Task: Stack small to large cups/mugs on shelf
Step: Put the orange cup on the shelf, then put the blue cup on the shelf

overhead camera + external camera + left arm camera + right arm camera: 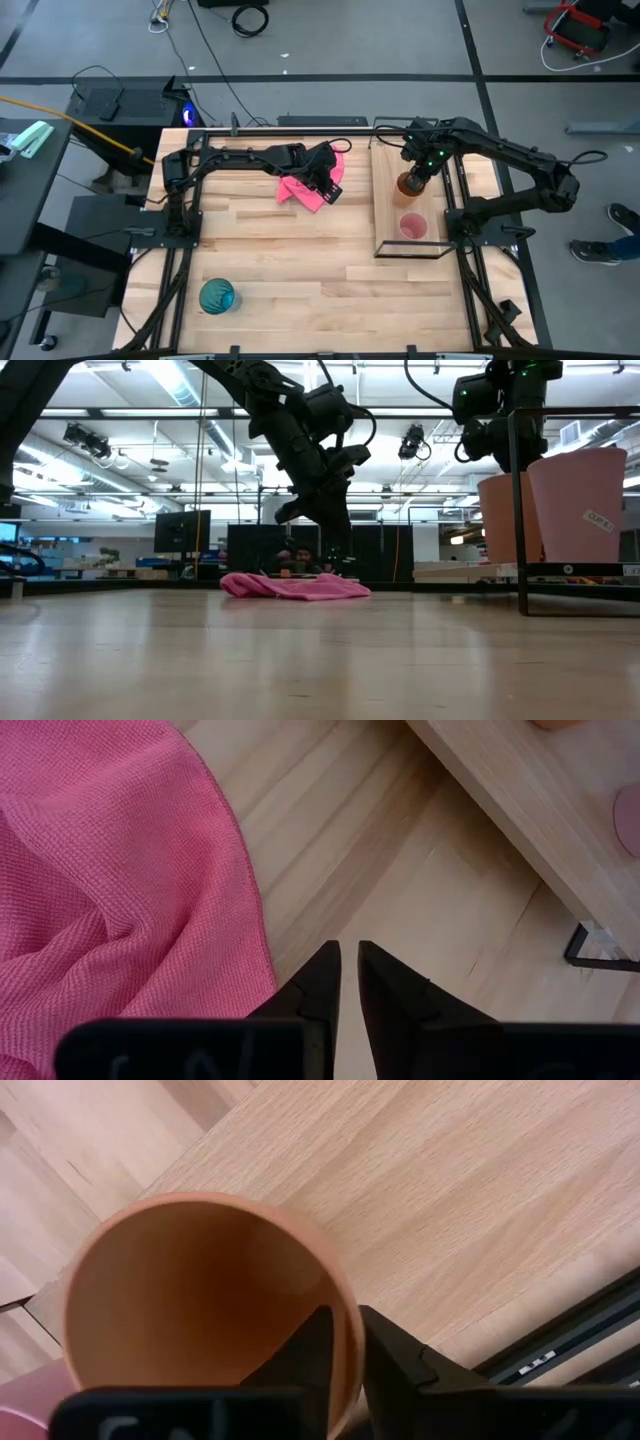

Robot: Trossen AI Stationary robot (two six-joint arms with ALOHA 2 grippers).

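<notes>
The orange cup [407, 185] is upright on the light-wood shelf [388, 205] at the table's right, with my right gripper [414, 176] shut on its rim. The short pink cup [413, 227] stands on the shelf just nearer the table's near edge. The teal-blue cup [217, 295] stands on the tabletop at the near left, far from both arms. My left gripper [348, 955] is shut and empty, hanging above the table beside the pink cloth [110, 890]. My right gripper holds the orange cup by its rim [345, 1342], one finger inside the cup and one outside. The fingers come from above, pointing down. The cup is upright, and in the low view its base [505, 558] is at shelf level. Whether it rests there I cannot tell.
The pink cloth [310, 188] lies crumpled on the tabletop left of the shelf, under my left arm. The shelf's black wire frame [410, 256] stands at its near end, and its post [520, 510] shows in the low view. Bare planks [330, 290] lie between the teal cup and the shelf.
</notes>
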